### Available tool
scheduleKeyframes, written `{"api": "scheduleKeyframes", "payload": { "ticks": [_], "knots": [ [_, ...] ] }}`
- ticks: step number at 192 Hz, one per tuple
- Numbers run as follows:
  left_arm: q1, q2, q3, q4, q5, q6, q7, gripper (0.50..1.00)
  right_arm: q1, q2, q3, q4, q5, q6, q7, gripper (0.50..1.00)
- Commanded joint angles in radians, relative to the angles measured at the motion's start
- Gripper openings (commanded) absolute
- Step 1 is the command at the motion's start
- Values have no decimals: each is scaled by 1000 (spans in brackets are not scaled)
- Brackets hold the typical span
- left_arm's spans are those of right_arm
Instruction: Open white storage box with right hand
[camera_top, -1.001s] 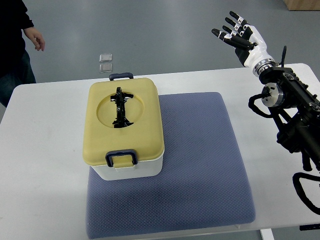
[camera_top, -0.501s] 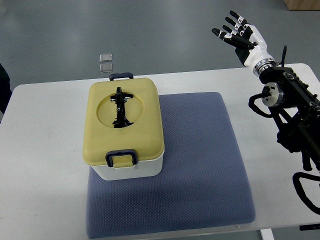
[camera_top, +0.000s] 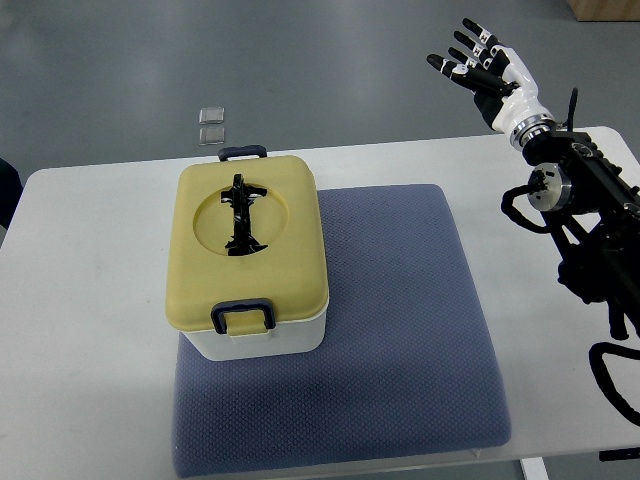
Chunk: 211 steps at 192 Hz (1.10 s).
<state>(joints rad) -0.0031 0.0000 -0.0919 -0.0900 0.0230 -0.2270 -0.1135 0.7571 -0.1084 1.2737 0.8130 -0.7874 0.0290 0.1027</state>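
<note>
Top view: storage box (camera_top: 250, 260) closed, well left of raised right hand (camera_top: 490, 70).

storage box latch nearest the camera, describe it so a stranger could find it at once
On the white table, a white storage box with a pale yellow lid sits at the left edge of a blue-grey textured mat. On the lid's near rim is a dark blue loop-shaped latch. Unlike the matching far latch, it faces the camera, away from the black folded handle.

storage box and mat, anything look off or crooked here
Nothing stands out. The storage box sits upright on the left part of the blue mat, its yellow lid closed with both latches down and the handle folded flat. The right hand hangs open, far from the box, beyond the table's far edge.
</note>
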Motion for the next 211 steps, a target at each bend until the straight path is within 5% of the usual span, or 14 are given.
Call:
{"api": "scheduleKeyframes", "payload": {
  "ticks": [1, 211],
  "knots": [
    [0, 0, 1, 0, 0, 0, 0, 1000, 4, -1, -5, 0, 0, -1, 0, 928],
    [0, 0, 0, 0, 0, 0, 0, 1000, -79, 10, -46, 0, -16, 9, 45, 928]
  ]
}}
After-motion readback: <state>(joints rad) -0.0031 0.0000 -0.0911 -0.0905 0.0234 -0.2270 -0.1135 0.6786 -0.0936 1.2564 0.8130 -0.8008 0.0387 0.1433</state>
